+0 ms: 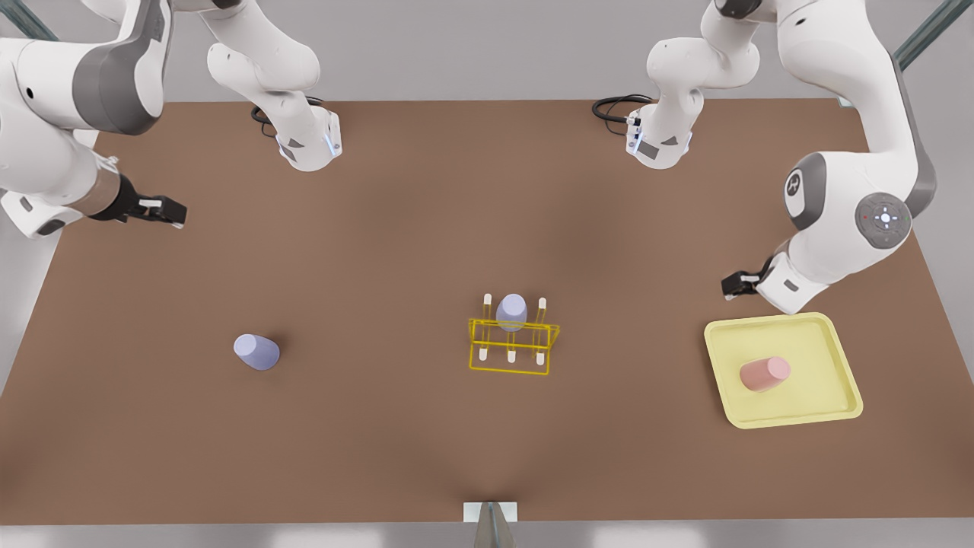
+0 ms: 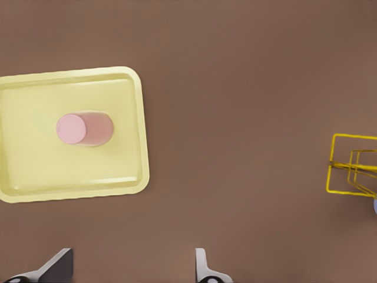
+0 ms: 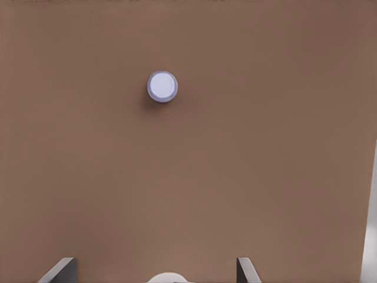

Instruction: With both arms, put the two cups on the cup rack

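- Left gripper (image 1: 732, 285) held above the brown table (image 1: 396, 228), just beside the far edge of the pale-yellow tray (image 1: 837, 358), at the front view's right; fingers spread wide apart, nothing between them; in the left wrist view fingertips (image 2: 203, 265) seen well separated over bare table (image 2: 235, 147).
- Right gripper (image 1: 173, 214) held above the table at the front view's far left, near the table's edge; fingers parted, holding nothing; in the right wrist view fingertips (image 3: 244, 268) far from each other.
- Pink cup (image 1: 764, 374) standing bottom-up inside the tray, about in its middle, not touching the rim; in the left wrist view pink cup (image 2: 82, 129) seen from above, inside the tray (image 2: 132, 171); not touched by the left gripper.
- Lavender cup (image 1: 256, 352) standing bottom-up on the bare table at the front view's left, well apart from the rack and from the right gripper; in the right wrist view lavender cup (image 3: 162, 86) seen straight from above as a round disc.
- Cup rack (image 1: 511, 346) near the table's middle, between the two cups; yellow wire frame with cream pegs; one corner of the cup rack (image 2: 352, 171) at the edge of the left wrist view.
- Another lavender cup (image 1: 511, 312) placed upside down on the middle peg of the rack; other pegs bare.
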`<state>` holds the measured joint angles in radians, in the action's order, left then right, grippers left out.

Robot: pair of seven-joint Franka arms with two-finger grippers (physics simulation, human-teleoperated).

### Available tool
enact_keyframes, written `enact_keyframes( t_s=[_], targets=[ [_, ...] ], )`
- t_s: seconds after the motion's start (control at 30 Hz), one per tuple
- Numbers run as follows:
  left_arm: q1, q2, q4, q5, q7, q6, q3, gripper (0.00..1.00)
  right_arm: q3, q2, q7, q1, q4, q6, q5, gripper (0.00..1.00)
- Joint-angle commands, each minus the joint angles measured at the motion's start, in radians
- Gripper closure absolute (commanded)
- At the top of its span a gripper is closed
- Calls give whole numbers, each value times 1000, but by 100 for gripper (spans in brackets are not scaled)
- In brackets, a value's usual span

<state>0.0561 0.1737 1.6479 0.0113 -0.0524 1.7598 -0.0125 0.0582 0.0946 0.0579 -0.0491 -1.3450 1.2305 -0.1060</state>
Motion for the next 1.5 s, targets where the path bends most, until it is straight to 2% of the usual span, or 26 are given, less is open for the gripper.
enact_keyframes(
  t_s=[0.0, 0.07, 0.13, 0.2, 0.27, 0.4, 0.57, 0.7, 0.9, 1.1, 1.47],
  targets=[
    [-1, 4, -5, 1, -1, -2, 0, 0, 0, 4, 17, 0, 1, 18, 3, 0],
    [-1, 7, -5, 1, -1, -2, 0, 0, 0, 17, 17, 3, 7, 27, 5, 0],
    [-1, 43, -11, 6, -12, 1, -1, 0, 0, 142, 22, 18, 63, 43, 9, 0],
    [-67, 231, -154, 7, 29, 61, -3, 0, 0, 246, 30, 41, 55, 184, -4, 0],
    [-157, 332, -154, 4, 184, 240, -3, 0, 0, 300, 33, 49, 35, 300, 6, 0],
    [-200, 405, -154, -25, 189, 372, -3, 0, 0, 312, 34, 41, -121, 573, 12, 0],
    [-234, 468, -145, -27, 223, 487, -3, 0, -3, 335, 34, -9, -264, 794, 39, 0],
    [-236, 492, -128, -28, 223, 515, -3, 0, -3, 396, 33, -43, -273, 828, 89, 0],
    [-239, 518, -112, -28, 223, 529, -3, 0, -3, 396, 2, -51, -335, 837, 150, 0],
    [-257, 538, -105, -27, 223, 543, -3, 0, -3, 396, 2, -52, -404, 836, 152, 0],
    [-255, 572, -88, -28, 221, 563, -3, 0, -18, 459, 8, -52, -395, 837, 129, 0]
  ],
)
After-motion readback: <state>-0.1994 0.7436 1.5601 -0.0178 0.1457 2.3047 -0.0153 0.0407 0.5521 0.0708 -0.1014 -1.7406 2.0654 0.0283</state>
